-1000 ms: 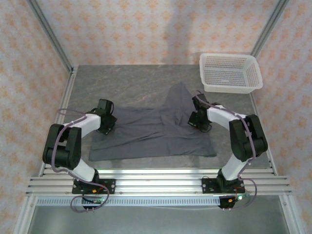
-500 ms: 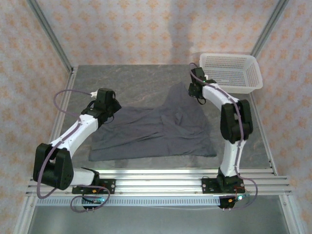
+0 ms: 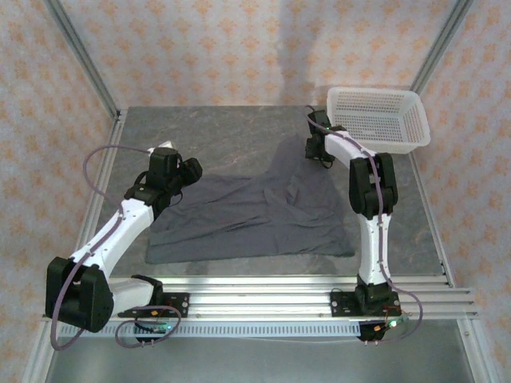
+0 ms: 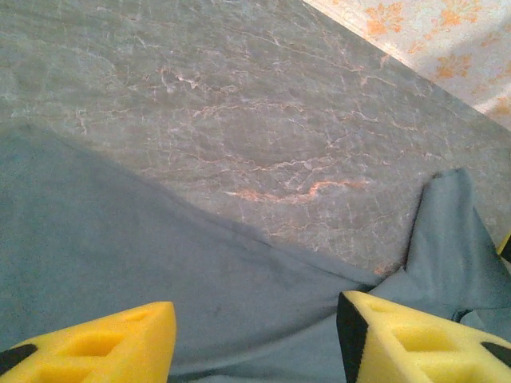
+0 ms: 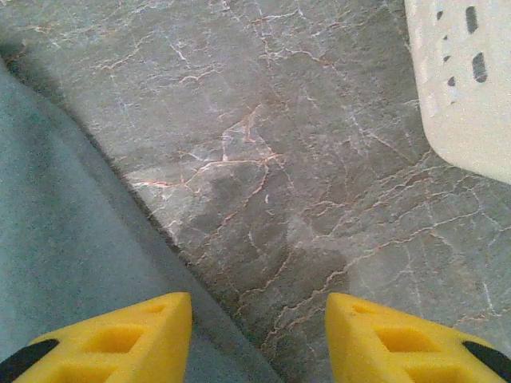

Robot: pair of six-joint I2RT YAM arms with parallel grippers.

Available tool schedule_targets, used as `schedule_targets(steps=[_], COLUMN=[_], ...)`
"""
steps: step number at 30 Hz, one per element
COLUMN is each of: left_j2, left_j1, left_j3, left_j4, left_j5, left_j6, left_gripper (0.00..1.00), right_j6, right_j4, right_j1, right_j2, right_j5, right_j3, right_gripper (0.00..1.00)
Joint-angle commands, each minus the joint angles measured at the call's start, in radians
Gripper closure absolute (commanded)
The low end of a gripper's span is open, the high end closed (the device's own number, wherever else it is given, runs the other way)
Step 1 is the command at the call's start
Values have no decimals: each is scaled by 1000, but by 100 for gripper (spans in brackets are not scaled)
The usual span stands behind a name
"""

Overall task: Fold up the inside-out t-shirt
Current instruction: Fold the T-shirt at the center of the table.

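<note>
Both arms have reached outward since a second ago. The left gripper (image 3: 188, 169) has gone from the shirt's left half to its 10 o'clock corner, and the right gripper (image 3: 314, 148) from the right half to the cloth's peak at 1 o'clock.

Count: one inside-out t-shirt (image 3: 255, 217), one white mesh basket (image 3: 375, 120), two arms.

The t-shirt lies spread on the grey marbled table (image 3: 215, 132), centre toward 6 o'clock, with one point of cloth running up toward 12–1 o'clock. The basket sits at the table's 1–2 o'clock corner.

Left wrist view: two yellow foam pads (image 4: 88, 339) stand apart, nothing gripped, cloth beneath them.

Right wrist view: two yellow pads (image 5: 399, 335) stand apart, the left over the shirt and the right over bare table, with the shirt edge at 9 o'clock and the basket wall at 2 o'clock.
</note>
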Motion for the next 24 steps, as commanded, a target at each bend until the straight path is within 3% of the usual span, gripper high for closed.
schedule_targets(steps=[1,3,7,9,15,20,24], left_j2=[-23,-22,-24,-30,-31,-31,-27], left_j1=[14,15,15,16,15,15,15], left_j3=[23,27,20,8,0,-8,-9], left_j4=[-26,-28,-34,-26,-32,-23,-24], left_j5=[-1,7,8,10,12,16,16], left_j6=[11,6,-3,-5,-1,-5,1], left_gripper=[38,37,36,36,36,36,36], right_j6=[17,26,35,14,-59,-16,23], right_j4=[-71,-89,-64,-22,89,288,367], right_j1=[-2,-3,0,0,11,27,40], right_j2=[24,26,-6,-39,-168,-270,-259], right_j5=[-35,-51,-47,-48,18,42,82], right_j3=[3,6,-44,-85,-173,-340,-389], right_gripper=[53,55,71,73,67,61,56])
